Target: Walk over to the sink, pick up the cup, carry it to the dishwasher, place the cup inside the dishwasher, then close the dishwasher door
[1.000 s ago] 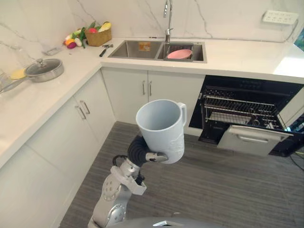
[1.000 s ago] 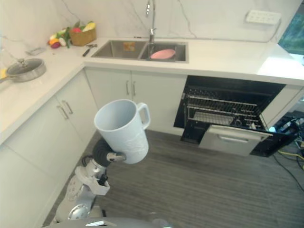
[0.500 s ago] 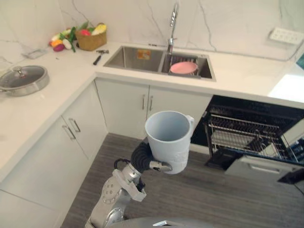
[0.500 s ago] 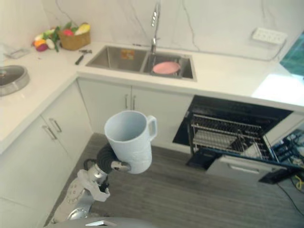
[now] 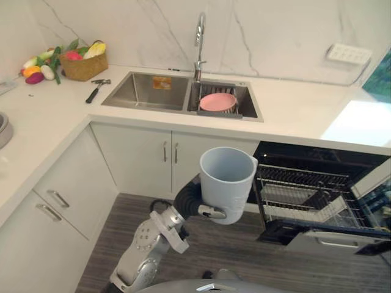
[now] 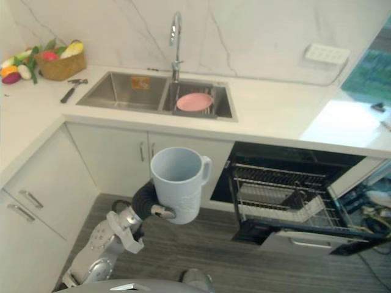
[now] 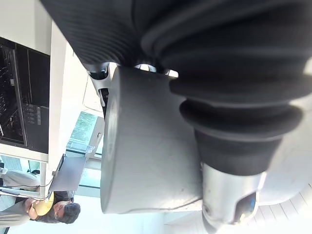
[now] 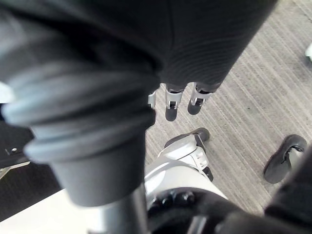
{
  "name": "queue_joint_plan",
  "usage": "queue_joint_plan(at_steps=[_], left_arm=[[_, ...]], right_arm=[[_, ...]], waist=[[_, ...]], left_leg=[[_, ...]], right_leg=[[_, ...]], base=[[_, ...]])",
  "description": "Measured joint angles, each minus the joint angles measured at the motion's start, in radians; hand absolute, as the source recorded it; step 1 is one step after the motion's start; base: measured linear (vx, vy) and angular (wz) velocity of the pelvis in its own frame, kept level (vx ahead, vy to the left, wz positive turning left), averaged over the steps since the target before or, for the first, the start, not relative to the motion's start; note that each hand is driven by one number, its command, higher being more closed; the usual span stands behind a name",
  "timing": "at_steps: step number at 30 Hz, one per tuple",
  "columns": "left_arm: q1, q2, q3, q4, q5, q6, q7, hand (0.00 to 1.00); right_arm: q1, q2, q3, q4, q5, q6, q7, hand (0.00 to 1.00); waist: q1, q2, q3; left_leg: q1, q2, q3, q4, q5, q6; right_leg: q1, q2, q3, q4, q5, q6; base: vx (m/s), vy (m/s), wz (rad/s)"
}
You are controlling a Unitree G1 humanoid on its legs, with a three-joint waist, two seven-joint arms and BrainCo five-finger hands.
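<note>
Left eye view: left hand (image 5: 211, 212) grips smooth, pale-blue cylindrical cup (image 5: 227, 180).

You see the cup (image 7: 146, 141) held upright in your left hand (image 7: 229, 200), fingers (image 7: 101, 83) wrapped round it; beyond it are the white bench (image 7: 61, 97), the dark dishwasher (image 7: 19, 97) and a person (image 7: 44, 209).

The left arm (image 5: 145, 243) is built of silver-grey rounded segments with a circular joint cap and a white bracket, the left hand (image 5: 212, 213) and right hand (image 8: 204, 44) are each sheathed in a dark ribbed cover, and the silver fingers (image 8: 171, 100) are tipped in dark.
</note>
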Motion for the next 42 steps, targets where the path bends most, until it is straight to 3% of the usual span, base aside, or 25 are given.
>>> queue_joint_plan(at_steps=[1, 2, 3, 5, 7, 10, 12, 14, 17, 18, 20, 24, 25, 27, 28, 29, 30, 31, 32, 33, 34, 38, 42], left_arm=[[0.0, -0.004, -0.002, -0.004, 0.0, 0.0, 0.0, 1.0], [0.001, -0.012, 0.0, -0.007, 0.0, 0.0, 0.002, 1.0], [0.003, -0.021, 0.0, -0.007, 0.0, -0.001, 0.004, 1.0], [0.023, -0.038, 0.0, -0.007, 0.0, -0.005, 0.004, 1.0], [0.055, -0.029, 0.002, -0.006, 0.003, -0.021, -0.002, 1.0], [0.096, -0.027, 0.031, -0.001, 0.009, -0.032, -0.001, 1.0], [0.094, -0.031, 0.043, 0.006, 0.01, -0.033, 0.009, 1.0], [0.094, -0.031, 0.048, 0.007, 0.019, -0.034, 0.028, 1.0], [0.074, -0.024, 0.041, -0.004, 0.027, -0.03, 0.034, 1.0], [0.06, -0.024, 0.038, -0.008, 0.026, -0.028, 0.036, 1.0], [0.047, -0.024, 0.034, -0.009, 0.025, -0.02, 0.046, 1.0], [0.009, -0.025, -0.064, -0.024, 0.016, 0.013, 0.05, 1.0], [0.001, -0.019, -0.081, -0.032, 0.017, 0.021, 0.042, 1.0], [-0.01, -0.013, -0.093, -0.039, 0.017, 0.024, 0.03, 1.0], [-0.01, -0.013, -0.08, -0.039, 0.019, 0.024, 0.036, 1.0], [-0.01, -0.012, -0.07, -0.039, 0.022, 0.024, 0.048, 1.0], [-0.01, -0.011, -0.034, -0.043, 0.028, 0.025, 0.072, 1.0], [-0.012, -0.008, 0.015, -0.047, 0.028, 0.026, 0.098, 1.0], [-0.014, -0.005, 0.037, -0.047, 0.027, 0.026, 0.109, 1.0], [-0.023, 0.005, 0.071, -0.046, 0.027, 0.026, 0.124, 1.0], [-0.028, 0.017, 0.09, -0.046, 0.026, 0.026, 0.14, 1.0], [-0.046, 0.019, 0.068, -0.036, 0.027, 0.026, 0.167, 1.0], [-0.051, 0.018, 0.079, -0.028, 0.043, 0.014, 0.225, 1.0]], right_arm=[[-0.006, -0.002, 0.002, -0.001, -0.001, 0.005, 0.001, 0.0], [-0.019, -0.006, 0.006, 0.001, -0.001, 0.021, 0.0, 0.0], [-0.016, -0.013, 0.008, -0.008, 0.001, 0.033, -0.002, 0.0], [-0.012, -0.042, 0.027, -0.017, 0.006, 0.046, -0.004, 0.0], [-0.018, -0.056, 0.038, 0.013, 0.018, 0.06, -0.004, 0.0], [-0.043, -0.076, 0.067, 0.055, 0.016, 0.066, -0.002, 0.0], [-0.063, -0.078, 0.067, 0.088, 0.009, 0.069, 0.001, 0.0], [-0.07, -0.078, 0.072, 0.106, 0.006, 0.068, 0.001, 0.0], [-0.079, -0.06, 0.075, 0.125, 0.008, 0.06, -0.03, 0.0], [-0.077, -0.049, 0.076, 0.125, 0.012, 0.058, -0.041, 0.0], [-0.062, -0.042, 0.076, 0.123, 0.021, 0.041, -0.046, 0.0], [-0.04, -0.037, 0.089, 0.084, 0.061, 0.014, -0.06, 0.0], [-0.033, -0.035, 0.097, 0.078, 0.061, 0.008, -0.071, 0.0], [-0.021, -0.027, 0.095, 0.082, 0.063, -0.013, -0.074, 0.0], [-0.024, -0.024, 0.092, 0.088, 0.061, -0.021, -0.073, 0.0], [-0.025, -0.024, 0.092, 0.093, 0.059, -0.024, -0.07, 0.0], [-0.029, -0.023, 0.093, 0.095, 0.055, -0.024, -0.064, 0.0], [-0.047, -0.018, 0.094, 0.118, 0.04, -0.029, -0.058, 0.0], [-0.054, -0.015, 0.094, 0.129, 0.039, -0.032, -0.057, 0.0], [-0.059, -0.016, 0.097, 0.135, 0.038, -0.049, -0.047, 0.0], [-0.06, -0.027, 0.109, 0.143, 0.037, -0.063, -0.038, 0.0], [-0.06, -0.042, 0.158, 0.123, 0.029, -0.091, -0.026, 0.0], [-0.061, -0.074, 0.258, 0.075, -0.037, -0.087, -0.049, 0.0]], waist=[[-0.001, 0.004, 0.008], [0.005, -0.002, 0.028], [0.019, 0.007, 0.039], [0.034, 0.019, 0.045], [0.053, 0.02, 0.045], [0.053, 0.015, 0.044], [0.054, 0.009, 0.049], [0.055, 0.016, 0.051], [0.06, -0.013, 0.052], [0.071, -0.028, 0.046], [0.082, -0.024, 0.048], [0.055, -0.028, 0.046], [0.057, -0.039, 0.041], [0.059, -0.043, 0.025], [0.062, -0.06, 0.018], [0.062, -0.05, 0.017], [0.063, -0.059, 0.012], [0.061, -0.068, 0.012], [0.058, -0.073, 0.009], [0.06, -0.079, 0.006], [0.065, -0.067, 0.006], [0.057, -0.056, 0.006], [0.083, -0.054, 0.008]], left_leg=[[-0.011, 0.016, 0.0, 0.056, 0.006, -0.003], [-0.084, 0.055, -0.005, 0.245, 0.024, 0.017], [-0.186, 0.112, -0.015, 0.476, 0.083, 0.07], [-0.293, 0.135, -0.053, 0.664, 0.08, 0.073], [-0.327, 0.069, -0.067, 0.62, 0.029, 0.066], [-0.334, -0.051, -0.11, 0.254, 0.012, 0.078], [-0.316, -0.105, -0.199, 0.064, 0.072, 0.092], [-0.285, -0.134, -0.291, -0.081, 0.284, 0.1], [-0.268, -0.157, -0.252, -0.09, 0.268, 0.12], [-0.264, -0.161, -0.225, -0.101, 0.269, 0.122], [-0.237, -0.162, -0.181, -0.116, 0.264, 0.13], [-0.219, -0.152, -0.14, -0.11, 0.233, 0.127], [-0.218, -0.147, -0.128, -0.107, 0.225, 0.121], [-0.217, -0.134, -0.09, -0.099, 0.218, 0.109], [-0.215, -0.121, -0.057, -0.098, 0.22, 0.108], [-0.216, -0.112, -0.041, -0.097, 0.221, 0.105], [-0.218, -0.09, -0.006, -0.096, 0.221, 0.104], [-0.227, -0.072, 0.015, -0.093, 0.221, 0.104], [-0.235, -0.067, 0.018, -0.09, 0.221, 0.105], [-0.241, -0.059, 0.011, -0.09, 0.212, 0.102], [-0.244, -0.056, -0.013, -0.102, 0.203, 0.09], [-0.269, -0.064, -0.009, -0.109, 0.203, 0.09], [-0.306, -0.072, 0.0, -0.094, 0.202, 0.097]], right_leg=[[0.005, 0.009, -0.003, 0.01, -0.026, -0.013], [0.028, 0.023, -0.002, 0.011, -0.046, -0.026], [0.058, 0.047, 0.007, -0.006, -0.058, -0.038], [0.096, 0.079, 0.026, -0.042, -0.063, -0.046], [0.15, 0.09, 0.078, -0.103, -0.056, -0.052], [0.199, 0.094, 0.171, -0.179, -0.016, -0.04], [0.215, 0.093, 0.213, -0.194, -0.011, -0.028], [0.252, 0.1, 0.269, -0.219, -0.019, 0.001], [0.254, 0.064, 0.299, -0.24, -0.02, 0.025], [0.248, 0.052, 0.299, -0.253, -0.011, 0.039], [0.252, 0.042, 0.298, -0.263, -0.005, 0.045], [0.235, 0.037, 0.297, -0.231, -0.039, 0.039], [0.219, 0.029, 0.282, -0.207, -0.056, 0.041], [0.184, -0.024, 0.153, -0.147, -0.088, 0.027], [0.166, -0.057, 0.073, -0.123, -0.089, 0.015], [0.16, -0.073, 0.026, -0.114, -0.088, -0.011], [0.148, -0.092, -0.057, -0.106, -0.078, -0.058], [0.128, -0.084, -0.073, -0.115, -0.056, -0.074], [0.118, -0.072, -0.057, -0.13, -0.036, -0.058], [0.115, -0.051, -0.037, -0.171, 0.008, -0.009], [0.115, -0.035, -0.009, -0.214, 0.04, 0.011], [0.111, -0.026, 0.02, -0.304, 0.104, 0.053], [0.147, -0.014, 0.023, -0.462, 0.205, 0.068]], base=[[0.22, -0.25, 0.0], [0.25, -0.291, -0.12], [0.23, -0.257, -0.23], [0.22, -0.144, -0.49], [0.26, -0.082, -0.78], [0.2, -0.023, -0.89], [-0.06, 0.032, -0.75], [0.01, 0.124, -0.8], [0.15, 0.17, -0.41], [0.08, 0.137, -0.41], [0.05, 0.087, -0.62], [-0.04, 0.011, -0.35], [-0.03, -0.024, -0.38], [0.03, -0.015, -0.66], [0.06, -0.014, -0.84], [0.09, -0.051, -1.01], [0.07, -0.075, -1.05], [0.06, -0.095, -1.01], [0.04, -0.104, -0.9], [0.05, -0.09, -0.81], [0.05, -0.065, -0.79], [0.03, 0.022, -0.28], [-0.02, 0.034, -0.06]])
